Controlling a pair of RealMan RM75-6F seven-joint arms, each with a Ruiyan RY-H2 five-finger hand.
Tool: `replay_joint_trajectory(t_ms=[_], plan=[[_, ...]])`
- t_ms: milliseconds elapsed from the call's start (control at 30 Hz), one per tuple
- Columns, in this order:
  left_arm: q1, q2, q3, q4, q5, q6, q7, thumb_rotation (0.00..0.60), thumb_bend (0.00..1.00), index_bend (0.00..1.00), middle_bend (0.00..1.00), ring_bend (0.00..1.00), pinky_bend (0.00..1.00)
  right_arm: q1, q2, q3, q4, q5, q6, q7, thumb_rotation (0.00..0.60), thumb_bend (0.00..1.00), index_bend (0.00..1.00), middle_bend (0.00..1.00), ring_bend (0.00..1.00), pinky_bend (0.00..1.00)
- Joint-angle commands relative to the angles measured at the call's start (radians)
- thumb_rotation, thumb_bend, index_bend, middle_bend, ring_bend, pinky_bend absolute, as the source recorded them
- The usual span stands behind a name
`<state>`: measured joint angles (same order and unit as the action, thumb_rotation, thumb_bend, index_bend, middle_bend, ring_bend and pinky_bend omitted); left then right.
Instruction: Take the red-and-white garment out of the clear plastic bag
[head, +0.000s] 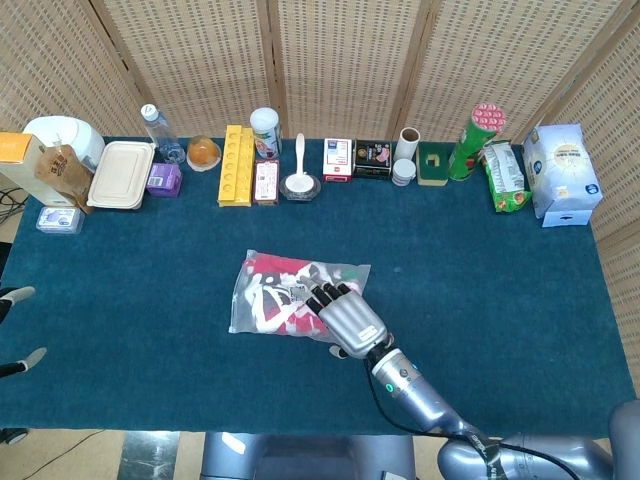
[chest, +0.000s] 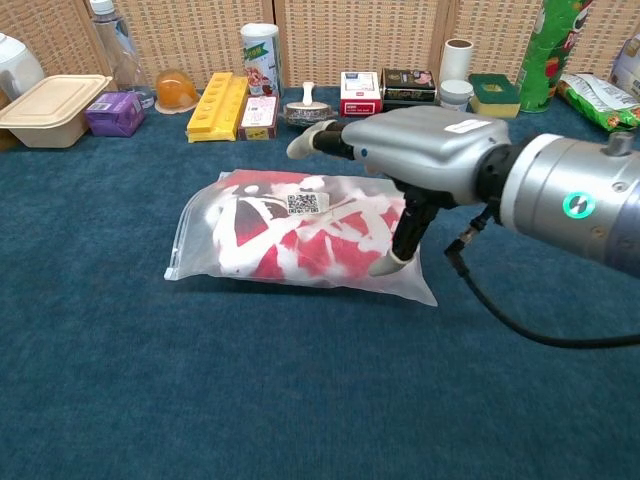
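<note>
The clear plastic bag (head: 262, 318) lies flat in the middle of the blue table, with the red-and-white garment (head: 272, 272) folded inside it. In the chest view the bag (chest: 200, 245) has a zip edge on its left and a QR label on top, and the garment (chest: 320, 250) fills it. My right hand (head: 348, 318) is spread over the bag's right half, holding nothing. From the chest its body (chest: 430, 150) hovers above the bag while the thumb tip reaches down to the plastic. Only fingertips of my left hand (head: 20, 294) show at the far left edge, spread apart and empty.
Along the table's back edge stand a water bottle (head: 153, 128), a lunch box (head: 120, 174), a yellow tray (head: 235, 165), a bowl with a spoon (head: 300, 183), small boxes (head: 372, 158), a green can (head: 467, 140) and snack bags (head: 563, 174).
</note>
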<state>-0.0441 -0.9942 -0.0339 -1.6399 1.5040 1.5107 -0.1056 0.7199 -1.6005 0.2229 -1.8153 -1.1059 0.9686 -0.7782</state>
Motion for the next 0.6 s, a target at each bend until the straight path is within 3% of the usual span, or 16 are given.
replay_joint_trajectory(t_ms=[33,300,600], plan=[[0.006,0.003,0.003,0.01,-0.002,0.004,-0.013,0.6,0.12,0.21,0.23,0.12,0.17,0.036,-0.053,-0.006,0.048,0.049,0.016,-0.052,0.6,0.0,0.0,0.01,0.13,0.23],[0.022,-0.013,0.01,0.049,-0.009,0.012,-0.061,0.6,0.12,0.21,0.23,0.12,0.17,0.105,-0.173,-0.02,0.185,0.135,0.053,-0.162,0.6,0.0,0.0,0.0,0.11,0.22],[0.028,-0.016,0.008,0.067,-0.013,0.018,-0.079,0.6,0.12,0.21,0.23,0.12,0.17,0.158,-0.192,-0.011,0.292,0.119,0.04,-0.165,0.6,0.0,0.0,0.0,0.1,0.19]])
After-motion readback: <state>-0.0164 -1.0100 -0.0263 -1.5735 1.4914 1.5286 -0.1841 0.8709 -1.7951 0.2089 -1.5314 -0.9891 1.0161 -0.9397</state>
